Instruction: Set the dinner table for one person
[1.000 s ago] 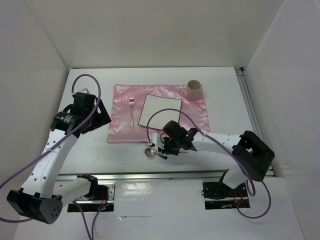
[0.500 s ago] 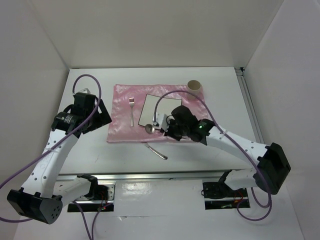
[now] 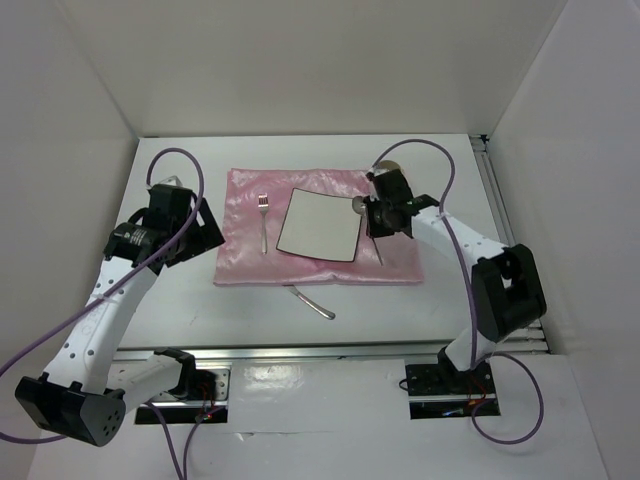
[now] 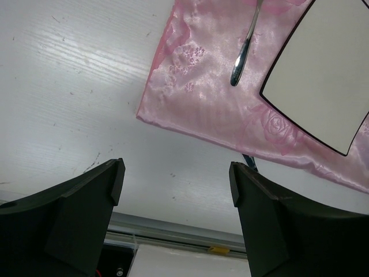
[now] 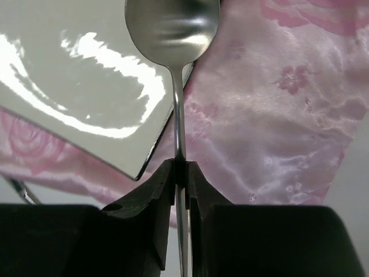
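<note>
A spoon (image 3: 366, 226) held beside the plate (image 3: 320, 222)
The right pincer (image 5: 180, 170) is clenched on the spoon's handle, with the bowl pointing away from the arms, over the pink cloth (image 3: 240, 262). The left pincer (image 4: 176, 173) hangs released over the desk (image 3: 450, 160), which lies under everything, its long side running left to right.

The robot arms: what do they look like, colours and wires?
The left arm and right arm have white shells with black joints and black wrist blocks. A purple cable loops along each. The left arm's shell shows rows of small holes. The jaws are matte black wedges.
</note>
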You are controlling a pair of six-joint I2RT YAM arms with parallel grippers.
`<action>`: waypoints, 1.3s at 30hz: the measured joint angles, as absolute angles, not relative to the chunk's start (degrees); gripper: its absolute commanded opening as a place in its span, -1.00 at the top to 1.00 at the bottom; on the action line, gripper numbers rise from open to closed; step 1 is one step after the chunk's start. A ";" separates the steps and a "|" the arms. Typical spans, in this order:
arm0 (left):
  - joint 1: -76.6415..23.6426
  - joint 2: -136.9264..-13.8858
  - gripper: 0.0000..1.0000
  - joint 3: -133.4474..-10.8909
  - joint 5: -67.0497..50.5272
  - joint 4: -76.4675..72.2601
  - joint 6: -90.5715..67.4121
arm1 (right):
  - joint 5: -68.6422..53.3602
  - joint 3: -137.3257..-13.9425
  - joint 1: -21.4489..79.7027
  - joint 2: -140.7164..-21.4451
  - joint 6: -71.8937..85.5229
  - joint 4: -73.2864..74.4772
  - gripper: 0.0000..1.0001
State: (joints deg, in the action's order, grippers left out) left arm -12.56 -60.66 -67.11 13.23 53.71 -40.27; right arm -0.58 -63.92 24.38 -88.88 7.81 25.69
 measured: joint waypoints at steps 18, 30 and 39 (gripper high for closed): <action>-12.12 -60.66 -0.83 -67.05 13.26 53.54 -39.13 | 6.90 -69.28 17.26 -104.27 30.87 29.08 1.00; -12.12 -60.66 -0.83 -66.72 13.21 53.49 -39.11 | 10.83 -71.26 18.79 -107.39 27.33 28.38 0.33; -12.12 -60.64 -0.83 -66.72 13.17 53.49 -39.11 | 15.11 -72.75 22.57 -107.37 23.90 28.84 -0.17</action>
State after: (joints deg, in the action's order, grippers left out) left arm -12.12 -60.64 -66.72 13.17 53.49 -39.11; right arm 15.11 -72.75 22.57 -107.37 23.90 28.84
